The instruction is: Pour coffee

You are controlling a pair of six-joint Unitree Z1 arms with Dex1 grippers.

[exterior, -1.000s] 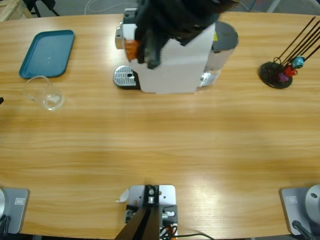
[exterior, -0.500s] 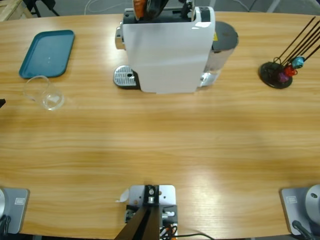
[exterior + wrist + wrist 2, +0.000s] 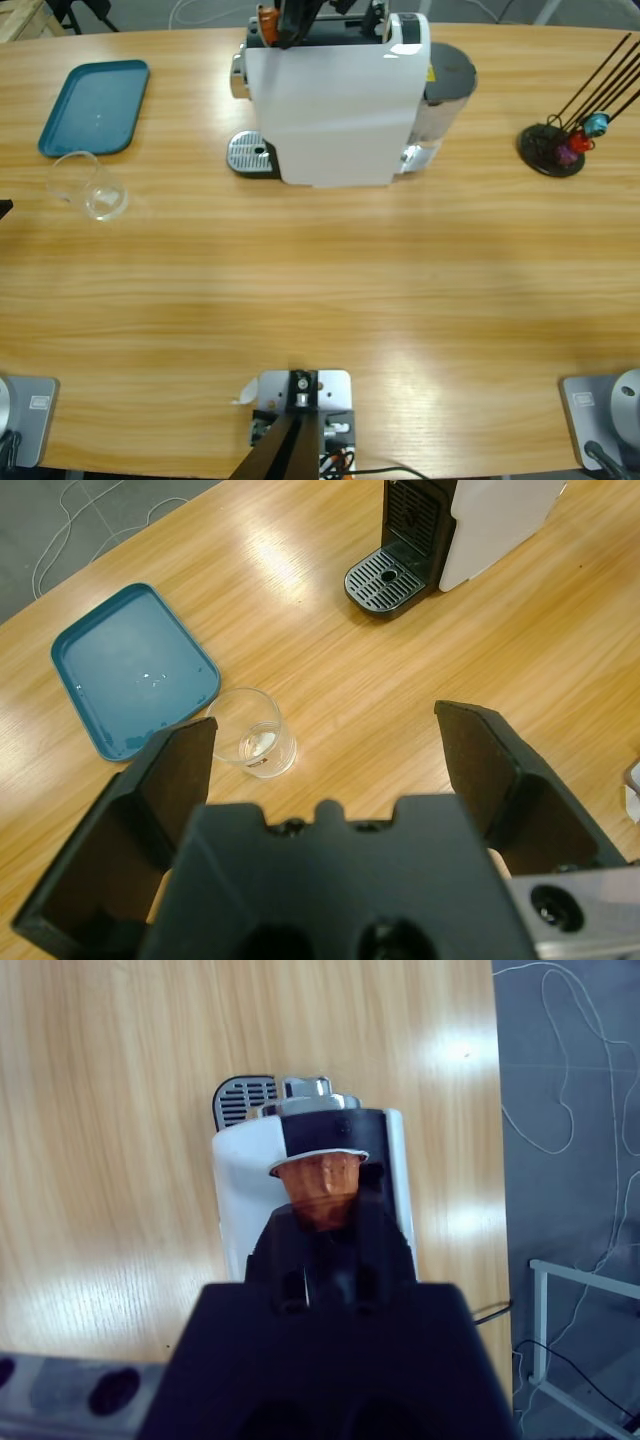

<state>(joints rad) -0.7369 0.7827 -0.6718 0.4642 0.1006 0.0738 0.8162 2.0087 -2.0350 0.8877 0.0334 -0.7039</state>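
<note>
We are at the loading step: the right gripper (image 3: 322, 1222) is clamped on an orange coffee capsule (image 3: 322, 1188) and holds it directly above the coffee machine (image 3: 335, 100), which stands at the upper middle of the high view. In the right wrist view the capsule sits at the centre of the frame, its wide white rim toward the top of the picture and its narrow end tucked between the black jaws. So its long axis runs along the gripper's own line, rim leading, pointing down at the machine's dark top (image 3: 320, 1132). In the high view only a sliver of orange (image 3: 266, 20) shows at the top edge, above the machine's upper left corner.

The left gripper (image 3: 330, 770) hangs with its fingers wide apart and holds nothing. Below it, in the left wrist view, a clear glass (image 3: 252, 732) stands on the wooden table (image 3: 320, 290), just beside a blue tray (image 3: 130, 685) at the left of the frame and well apart from the drip grate (image 3: 388, 580) at the upper middle.

As we judge it, the next move calls for lining the capsule up with the slot in the machine's top and lowering it in before releasing. We cannot see the slot itself clearly. The glass must yet go onto the grate before any coffee runs.
</note>
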